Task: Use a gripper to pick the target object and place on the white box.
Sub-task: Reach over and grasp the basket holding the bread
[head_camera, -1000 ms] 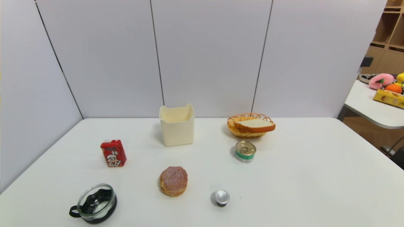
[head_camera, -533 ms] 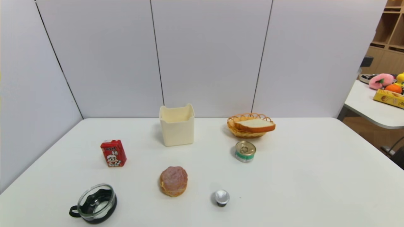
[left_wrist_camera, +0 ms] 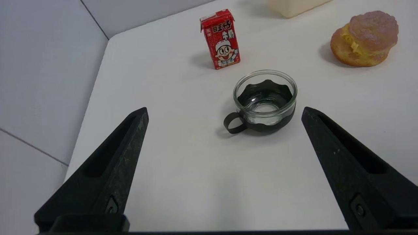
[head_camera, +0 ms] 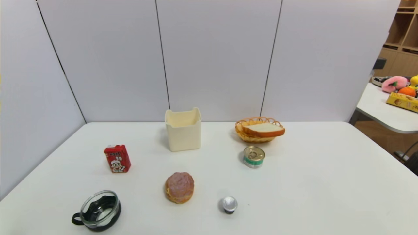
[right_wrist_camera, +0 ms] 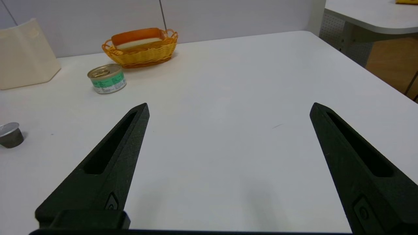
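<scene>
A thick slice of toast (head_camera: 264,129) with an orange-brown crust lies on top of an orange wicker basket (head_camera: 255,138) at the back right of the table; the right wrist view shows the toast (right_wrist_camera: 138,40) from its crust side. The cream-white box (head_camera: 183,129) stands at the back centre, and the right wrist view catches one of its corners (right_wrist_camera: 25,55). Neither gripper appears in the head view. My left gripper (left_wrist_camera: 224,111) hangs open over the near left of the table, by a glass cup. Over the near right, my right gripper (right_wrist_camera: 229,107) is open with nothing between its fingers.
A red drink carton (head_camera: 117,158), a glass cup with a black holder (head_camera: 98,210), a round pinkish-brown bun (head_camera: 179,187), a small silver-topped capsule (head_camera: 229,204) and a green-labelled tin (head_camera: 253,156) stand on the white table (head_camera: 326,182). A second table with toys (head_camera: 396,88) is at the right.
</scene>
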Action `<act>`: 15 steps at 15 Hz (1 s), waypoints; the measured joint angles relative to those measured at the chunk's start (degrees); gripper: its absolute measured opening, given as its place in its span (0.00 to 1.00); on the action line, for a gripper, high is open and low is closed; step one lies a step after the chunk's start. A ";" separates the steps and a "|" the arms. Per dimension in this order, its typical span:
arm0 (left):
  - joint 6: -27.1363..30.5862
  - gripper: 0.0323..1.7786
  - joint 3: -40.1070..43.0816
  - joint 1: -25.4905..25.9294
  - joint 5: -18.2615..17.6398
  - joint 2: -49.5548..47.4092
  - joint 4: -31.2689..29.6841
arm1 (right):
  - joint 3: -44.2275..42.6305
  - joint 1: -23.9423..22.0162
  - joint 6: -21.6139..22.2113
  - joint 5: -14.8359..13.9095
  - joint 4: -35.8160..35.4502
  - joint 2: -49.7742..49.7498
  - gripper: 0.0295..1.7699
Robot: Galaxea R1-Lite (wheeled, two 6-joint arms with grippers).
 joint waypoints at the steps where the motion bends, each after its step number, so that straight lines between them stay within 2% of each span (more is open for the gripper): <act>1: 3.06 0.95 -2.36 -0.96 -0.44 4.72 0.22 | 0.00 0.00 0.01 -0.02 0.04 0.00 0.96; 5: 13.79 0.95 -12.63 -6.91 -2.35 24.72 0.46 | 0.00 0.00 0.01 0.00 0.02 0.00 0.96; 7: 16.79 0.95 -17.97 -11.39 -2.71 34.62 0.46 | 0.00 0.00 0.00 0.00 0.04 0.00 0.96; 12: 19.05 0.95 -31.56 -25.42 -2.99 56.61 -0.11 | 0.00 0.00 0.01 0.00 0.02 0.00 0.96; 15: 19.22 0.95 -39.58 -32.11 -3.04 66.62 -1.02 | 0.00 0.00 0.00 0.00 0.02 0.00 0.96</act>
